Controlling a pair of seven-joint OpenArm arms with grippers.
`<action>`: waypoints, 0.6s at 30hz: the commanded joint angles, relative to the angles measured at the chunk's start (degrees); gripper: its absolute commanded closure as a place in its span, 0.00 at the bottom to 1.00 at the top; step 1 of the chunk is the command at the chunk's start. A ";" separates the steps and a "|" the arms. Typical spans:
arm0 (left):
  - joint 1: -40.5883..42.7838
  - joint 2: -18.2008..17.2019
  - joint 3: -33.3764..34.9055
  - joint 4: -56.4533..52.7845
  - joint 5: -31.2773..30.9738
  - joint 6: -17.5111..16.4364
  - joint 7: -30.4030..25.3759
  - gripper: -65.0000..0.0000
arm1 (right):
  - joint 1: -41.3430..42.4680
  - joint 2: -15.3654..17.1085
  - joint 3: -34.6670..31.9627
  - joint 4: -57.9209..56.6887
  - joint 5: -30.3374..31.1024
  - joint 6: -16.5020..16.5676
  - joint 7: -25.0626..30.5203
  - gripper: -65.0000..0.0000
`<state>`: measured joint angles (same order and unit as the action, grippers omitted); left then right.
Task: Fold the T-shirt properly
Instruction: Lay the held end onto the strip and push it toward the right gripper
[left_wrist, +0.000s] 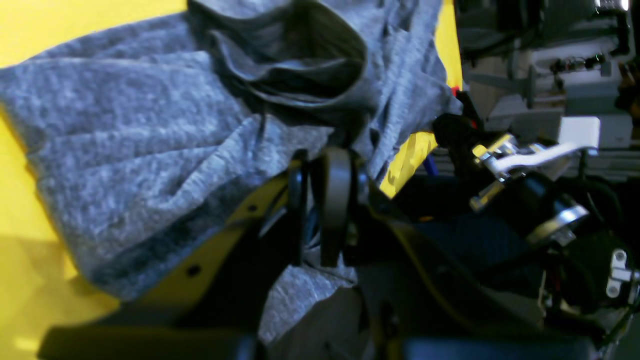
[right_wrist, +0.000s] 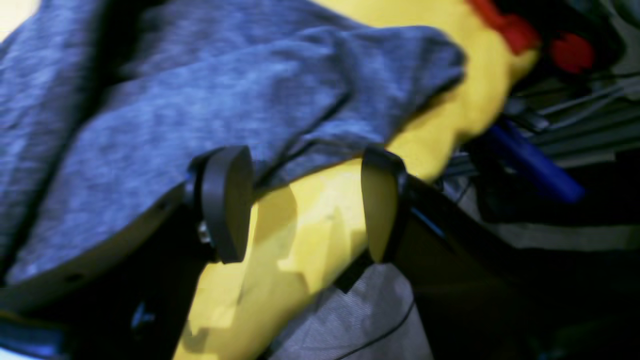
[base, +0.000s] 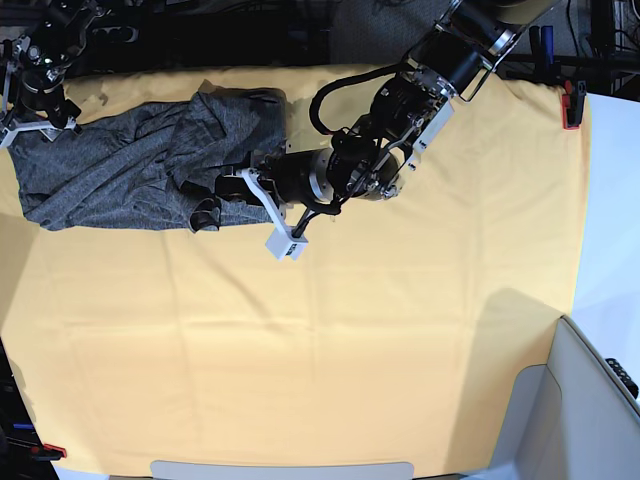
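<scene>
T-shirt (base: 130, 170), a large heathered charcoal-grey knit garment, lies bunched in a crumpled band at the far left of the plain yellow cloth-covered table (base: 330, 340), reaching its left edge and well apart from the bare cloth on the right

Step in hand, as judged: acquiring grip points before spreading the garment flat. No fold is made yet

Left gripper (left_wrist: 327, 200): in the left wrist view the black pads are pressed together with a strip of grey knit pinched between them, at the shirt's right-hand end in the base view (base: 215, 205). The jaws read as closed on the T-shirt

Right gripper (right_wrist: 300, 200): jaws stand wide apart, holding nothing. The shirt's hem edge lies just beside the upper fingertips; only yellow cloth shows in the gap between them. In the base view this gripper (base: 22, 112) sits at the table's far left corner

Next move calls for:
- the right gripper advancing over the hem and closing on a single edge, not the yellow cloth beneath
- both arms then drawing apart to tension and flatten the fabric

Limits of view:
- sleeves, collar and hem corners cannot be told apart in the bunched mass
- how many layers the left gripper holds cannot be told
- both wrist views are blurred
- the left arm's body covers part of the shirt in the base view
</scene>
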<state>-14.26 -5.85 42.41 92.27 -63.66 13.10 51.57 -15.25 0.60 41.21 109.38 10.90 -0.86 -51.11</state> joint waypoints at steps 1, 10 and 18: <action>-0.82 0.26 0.00 1.23 -0.47 0.13 -0.54 0.95 | 0.08 0.76 -0.46 2.05 0.14 -0.15 1.49 0.47; 2.44 0.26 -0.26 1.23 4.10 1.80 -0.54 0.95 | -2.64 2.70 -5.30 8.46 10.25 4.95 1.49 0.47; 2.79 0.53 -0.17 2.72 4.10 1.53 -0.54 0.95 | -3.52 2.61 -8.64 8.38 11.21 5.13 1.49 0.47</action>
<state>-10.22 -5.91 42.41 93.82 -59.05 15.03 51.81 -18.65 2.57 32.60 116.86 22.09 3.99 -51.13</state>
